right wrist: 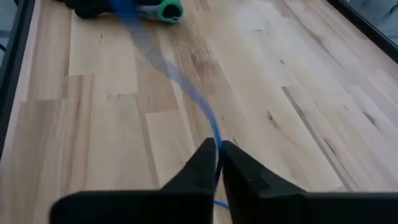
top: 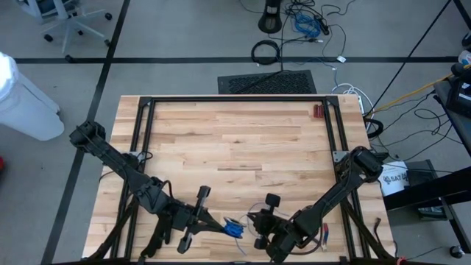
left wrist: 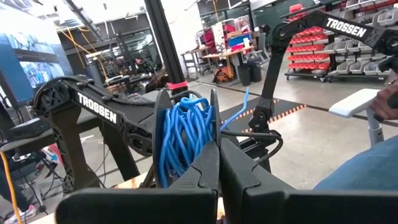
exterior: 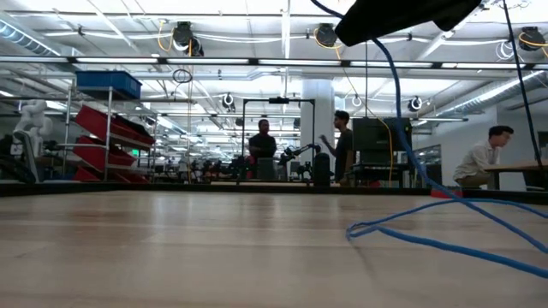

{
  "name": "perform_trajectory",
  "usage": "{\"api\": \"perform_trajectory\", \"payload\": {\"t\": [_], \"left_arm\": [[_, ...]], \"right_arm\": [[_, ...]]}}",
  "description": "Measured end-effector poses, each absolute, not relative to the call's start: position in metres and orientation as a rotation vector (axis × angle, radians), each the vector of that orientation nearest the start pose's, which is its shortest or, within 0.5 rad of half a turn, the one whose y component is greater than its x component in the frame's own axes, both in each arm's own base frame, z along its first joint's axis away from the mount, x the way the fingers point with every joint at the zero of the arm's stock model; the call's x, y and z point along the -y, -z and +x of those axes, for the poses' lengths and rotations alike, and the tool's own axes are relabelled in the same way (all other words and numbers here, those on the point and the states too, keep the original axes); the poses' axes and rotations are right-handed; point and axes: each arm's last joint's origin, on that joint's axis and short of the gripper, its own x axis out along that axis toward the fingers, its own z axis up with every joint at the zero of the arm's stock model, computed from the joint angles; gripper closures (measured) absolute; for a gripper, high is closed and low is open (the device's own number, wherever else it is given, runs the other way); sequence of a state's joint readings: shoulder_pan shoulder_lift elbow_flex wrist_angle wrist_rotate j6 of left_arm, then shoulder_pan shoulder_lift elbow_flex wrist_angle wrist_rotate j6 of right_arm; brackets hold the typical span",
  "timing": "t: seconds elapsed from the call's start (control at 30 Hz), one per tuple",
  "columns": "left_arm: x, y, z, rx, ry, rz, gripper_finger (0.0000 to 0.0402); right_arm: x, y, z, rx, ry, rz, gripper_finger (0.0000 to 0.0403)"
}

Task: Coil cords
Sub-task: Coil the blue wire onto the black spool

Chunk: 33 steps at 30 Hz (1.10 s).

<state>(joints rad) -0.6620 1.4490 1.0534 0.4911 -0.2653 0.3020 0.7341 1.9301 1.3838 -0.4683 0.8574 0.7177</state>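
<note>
From above, your left gripper (top: pixel 197 218) and right gripper (top: pixel 259 221) meet at the table's (top: pixel 235 140) near edge around the blue cord (top: pixel 232 227). Low down, loose cord trails uncoiled. Left wrist: fingers pinch a wound bundle. Right wrist: fingers clamp one strand. Roughly midway; no containers on the table.
</note>
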Motion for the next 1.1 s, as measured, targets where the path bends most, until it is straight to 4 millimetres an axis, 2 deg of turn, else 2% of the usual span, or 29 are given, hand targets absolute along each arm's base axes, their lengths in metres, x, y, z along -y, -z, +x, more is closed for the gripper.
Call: {"api": "perform_trajectory", "payload": {"t": [0.17,0.67,0.87,1.1], "left_arm": [[0.199,-0.334,0.267,0.131,0.384,0.256,0.0402],[0.196,-0.326,0.268,0.034,0.321,0.236,0.0402],[0.194,-0.324,0.269,0.005,0.314,0.203,0.0402],[0.196,-0.326,0.269,0.023,0.327,0.198,0.0402]], "right_arm": [[-0.255,-0.207,0.304,-0.608,0.324,-0.044,0.04],[-0.281,-0.285,0.239,-0.477,0.047,-0.169,0.0402],[-0.283,-0.307,0.234,-0.382,-0.026,-0.235,0.0403],[-0.275,-0.32,0.23,-0.361,-0.018,-0.269,0.0403]]}}
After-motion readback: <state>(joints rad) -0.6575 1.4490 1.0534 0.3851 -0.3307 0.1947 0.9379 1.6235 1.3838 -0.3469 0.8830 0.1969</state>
